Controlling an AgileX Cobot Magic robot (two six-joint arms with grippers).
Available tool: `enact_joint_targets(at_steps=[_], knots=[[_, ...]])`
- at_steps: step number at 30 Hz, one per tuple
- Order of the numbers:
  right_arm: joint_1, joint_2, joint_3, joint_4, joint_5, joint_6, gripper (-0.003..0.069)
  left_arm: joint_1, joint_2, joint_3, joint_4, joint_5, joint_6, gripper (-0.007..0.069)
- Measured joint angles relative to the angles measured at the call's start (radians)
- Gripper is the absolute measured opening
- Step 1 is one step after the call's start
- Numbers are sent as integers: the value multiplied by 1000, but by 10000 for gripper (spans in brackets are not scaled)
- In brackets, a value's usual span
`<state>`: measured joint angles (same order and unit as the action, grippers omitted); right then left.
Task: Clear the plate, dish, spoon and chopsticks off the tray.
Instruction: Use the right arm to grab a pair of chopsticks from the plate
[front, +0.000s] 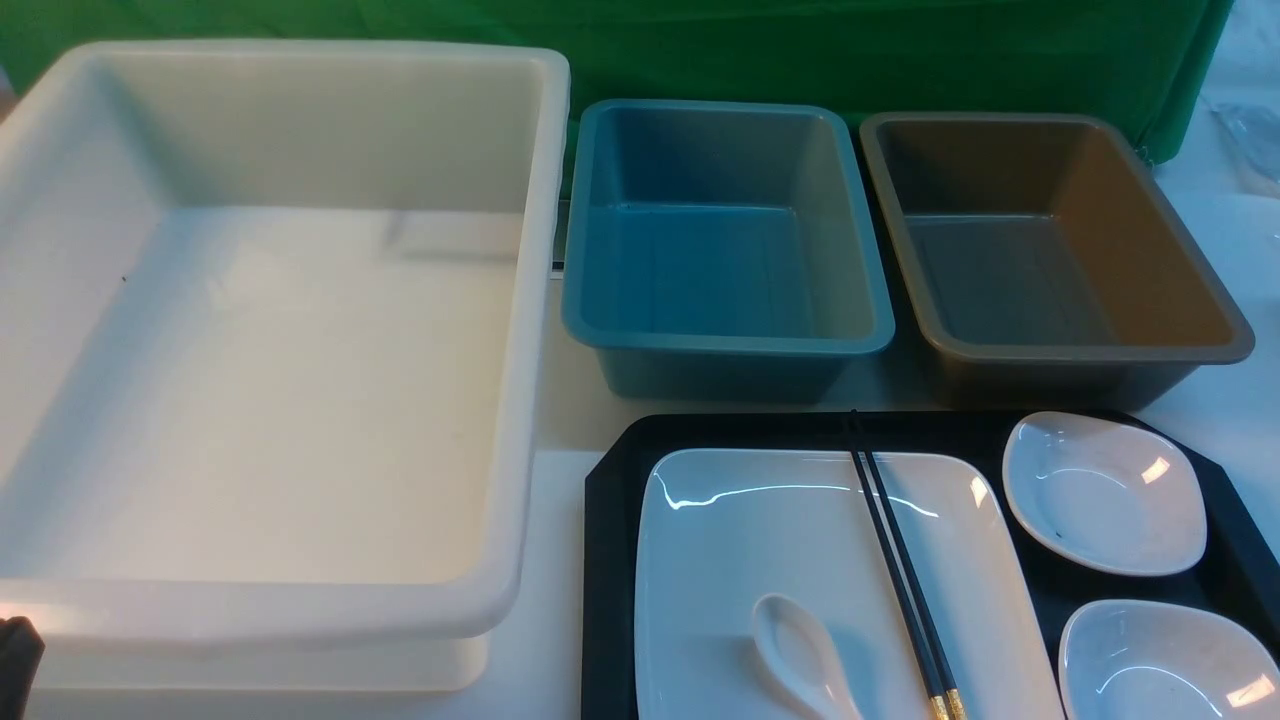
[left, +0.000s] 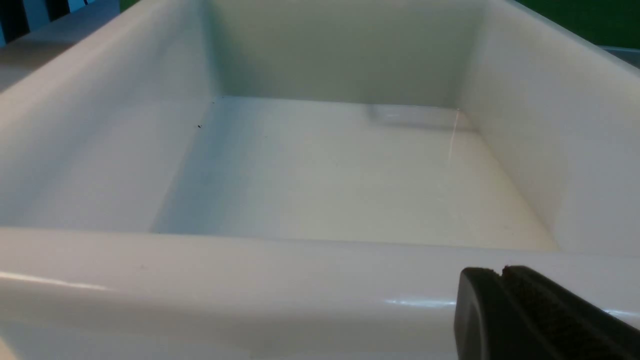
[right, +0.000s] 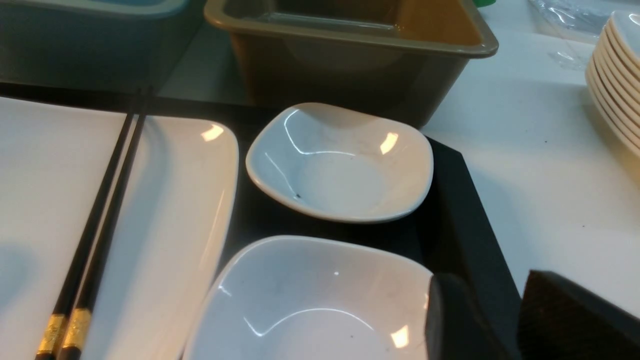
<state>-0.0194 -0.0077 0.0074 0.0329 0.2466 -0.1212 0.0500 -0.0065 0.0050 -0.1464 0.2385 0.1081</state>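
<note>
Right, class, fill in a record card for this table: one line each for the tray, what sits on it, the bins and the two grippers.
tray: black, front right
plate: on tray, left part
chopsticks: side by side across plate
spoon: on plate, left of chopsticks
small dishes: two, on tray right of plate, empty
white bin: large, left of tray, empty
blue bin: behind tray, empty
brown bin: right of blue bin, empty
left gripper: shut, empty, by white bin's near wall
right gripper: open, empty, by nearer small dish
</note>
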Motion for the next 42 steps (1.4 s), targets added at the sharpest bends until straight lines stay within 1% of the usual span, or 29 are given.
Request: enact_joint_targets(at_steps=[26,28,29,31,32,33,35,36,39,42], knots=[[0,0,0,0,0,0,240,0,0,0,-5,-5,-1,17],[0,0,0,0,0,0,240,0,0,0,-102,-47,-30,17],[0,0,0,0,0,0,240,0,0,0,-180,-88,-44,17],[0,0,0,0,0,0,240,0,0,0,-297,-157,-56,17],[0,0,0,0,0,0,240,0,0,0,-331,-195,-59,17],[0,0,0,0,0,0,240,0,0,0,-400,-257,-61,17],[0,0,0,0,0,0,240,0,0,0,-460,-366,-68,17],[0,0,0,0,0,0,240,0,0,0,-465,-378,-72,17],[0,0,0,0,0,0,240,0,0,0,-492,-591,-168,17],[0,0,0,0,-7,0,240,0,0,0,-436,-744,-300,17]])
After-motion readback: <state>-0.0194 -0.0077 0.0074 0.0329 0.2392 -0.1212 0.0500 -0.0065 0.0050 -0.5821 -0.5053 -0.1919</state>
